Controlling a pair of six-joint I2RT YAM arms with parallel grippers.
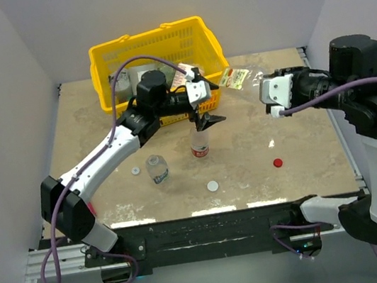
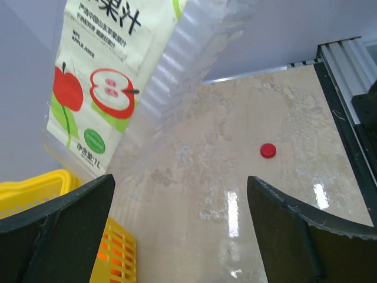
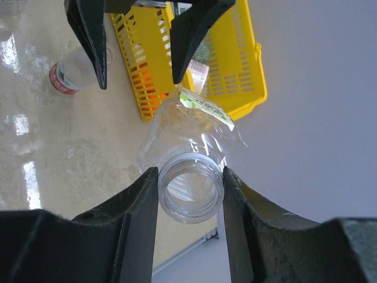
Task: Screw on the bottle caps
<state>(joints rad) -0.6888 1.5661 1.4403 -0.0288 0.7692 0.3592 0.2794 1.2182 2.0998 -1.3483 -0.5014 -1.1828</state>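
My right gripper (image 1: 263, 94) is shut on the neck of a large clear bottle (image 1: 241, 75) with an apple-juice label, holding it off the table, mouth toward the wrist. In the right wrist view the fingers (image 3: 135, 212) clamp its open neck (image 3: 190, 194). My left gripper (image 1: 206, 123) is open and empty just above the slim red-labelled bottle (image 1: 200, 144), which stands uncapped. The short bluish-labelled bottle (image 1: 157, 169) stands to its left. White caps lie at the left (image 1: 136, 170) and near the front (image 1: 213, 186). A red cap (image 1: 277, 163) lies at the right, and also shows in the left wrist view (image 2: 268, 151).
A yellow basket (image 1: 105, 61) with packets stands at the back, right behind the left gripper. Grey walls close in the left, the back and the right. The table's black front rail (image 1: 202, 225) runs along the near edge.
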